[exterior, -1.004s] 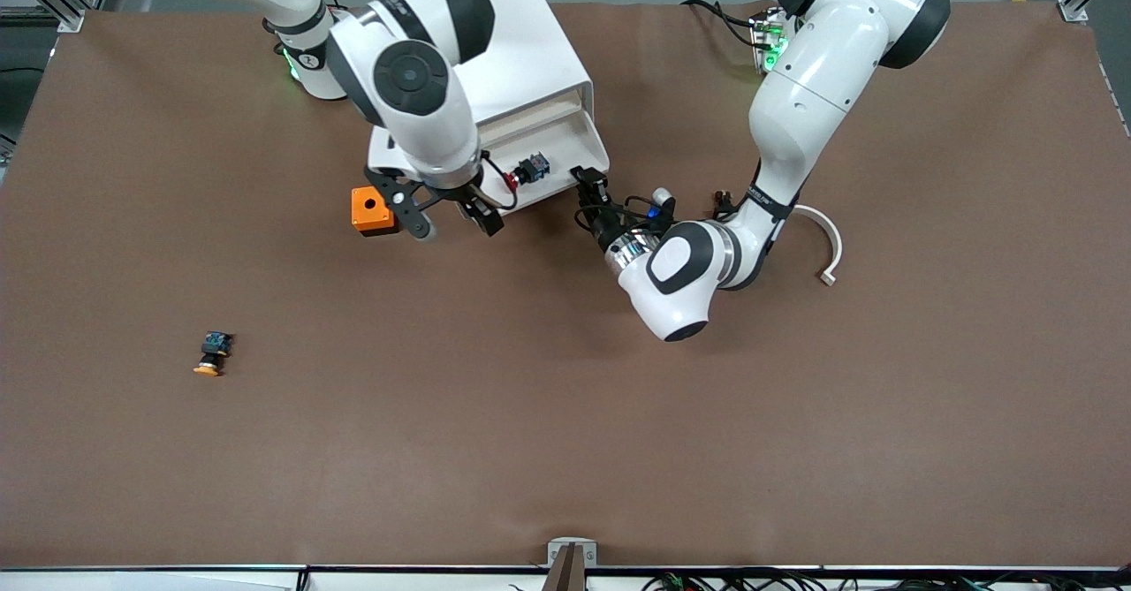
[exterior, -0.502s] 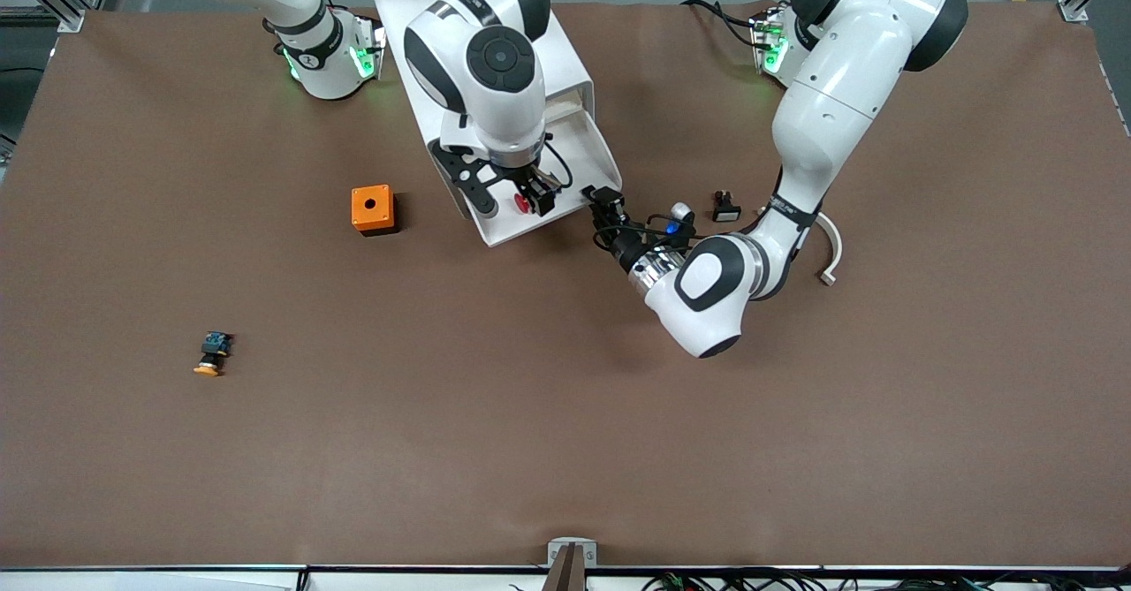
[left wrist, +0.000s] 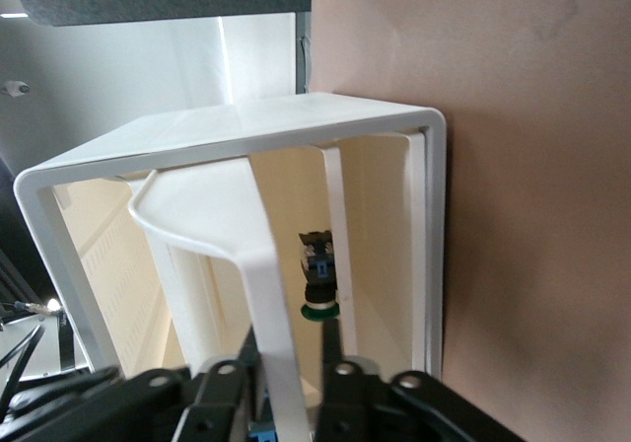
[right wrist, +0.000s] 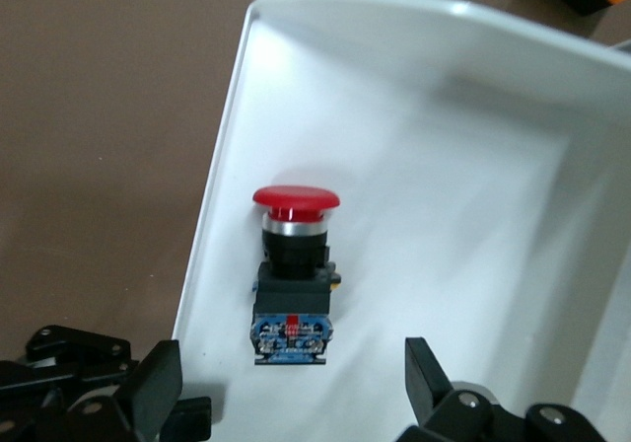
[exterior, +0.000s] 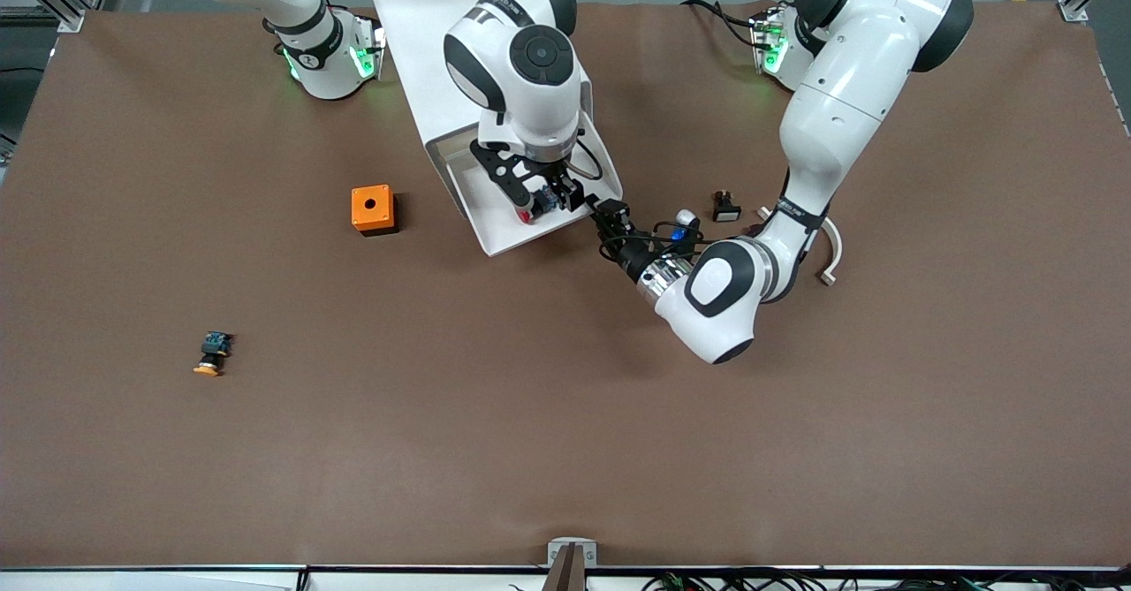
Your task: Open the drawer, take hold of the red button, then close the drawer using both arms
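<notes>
The white drawer (exterior: 495, 224) is pulled out of the white cabinet (exterior: 415, 34) toward the front camera. The red-capped button (exterior: 527, 213) lies on its side in the drawer, near the front edge. My right gripper (exterior: 541, 202) hovers open just above it. In the right wrist view the button (right wrist: 293, 264) lies on the drawer floor (right wrist: 444, 166) ahead of the right gripper (right wrist: 293, 383), in line with the gap between its fingers. My left gripper (exterior: 608, 213) is opening around the drawer's front edge at the corner toward the left arm's end. The left wrist view shows that white edge between the left gripper's parted fingers.
An orange cube with a hole (exterior: 372, 209) sits beside the drawer toward the right arm's end. A yellow-capped button (exterior: 210, 354) lies nearer the front camera. A small black part (exterior: 726, 207) and a white curved piece (exterior: 831, 246) lie by the left arm. A green-capped button (left wrist: 318, 284) sits inside the cabinet (left wrist: 246, 126).
My right arm swung from beside the orange cube to over the drawer, above the red button. My left gripper drew the drawer farther out toward the front camera.
</notes>
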You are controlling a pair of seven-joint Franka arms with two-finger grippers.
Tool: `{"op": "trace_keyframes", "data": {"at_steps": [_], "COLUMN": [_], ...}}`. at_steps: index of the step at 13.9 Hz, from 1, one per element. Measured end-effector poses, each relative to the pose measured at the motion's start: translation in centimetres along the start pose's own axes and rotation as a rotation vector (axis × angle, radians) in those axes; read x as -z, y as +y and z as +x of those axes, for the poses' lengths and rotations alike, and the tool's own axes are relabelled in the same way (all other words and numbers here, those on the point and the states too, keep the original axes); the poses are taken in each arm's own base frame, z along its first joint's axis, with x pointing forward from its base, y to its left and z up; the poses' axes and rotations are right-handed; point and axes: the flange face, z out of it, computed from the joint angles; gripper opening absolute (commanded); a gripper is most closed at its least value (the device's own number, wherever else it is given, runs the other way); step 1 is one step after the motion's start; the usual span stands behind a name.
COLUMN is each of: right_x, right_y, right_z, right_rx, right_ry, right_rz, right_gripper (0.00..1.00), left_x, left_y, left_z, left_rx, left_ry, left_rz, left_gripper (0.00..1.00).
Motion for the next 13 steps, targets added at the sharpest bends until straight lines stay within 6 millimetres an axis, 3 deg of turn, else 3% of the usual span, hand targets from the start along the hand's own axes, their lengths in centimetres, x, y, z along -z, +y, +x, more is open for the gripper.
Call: {"op": "trace_keyframes", "data": {"at_steps": [5, 9, 13], "right_x": [-1.2, -1.4, -1.9], "right_y": [-0.3, -0.4, -0.4], "right_z": [0.0, 0.5, 0.6], "right_rx": [-0.008, -0.016, -0.014], "right_ry": [0.004, 0.008, 0.016], "right_rz": [-0.008, -0.012, -0.023], "right_gripper": [0.99, 0.97, 0.96], "left_x": [2.0, 4.8, 7.6], "left_y": [-0.8, -2.3, -2.9], "left_z": [-0.6, -1.2, -0.6], "left_rx": [-0.086, -0.351, -0.597], "left_ry": [-0.069, -0.098, 0.005], "left_rz": [0.011, -0.034, -0.162], "left_gripper": [1.00, 0.99, 0.99]}}
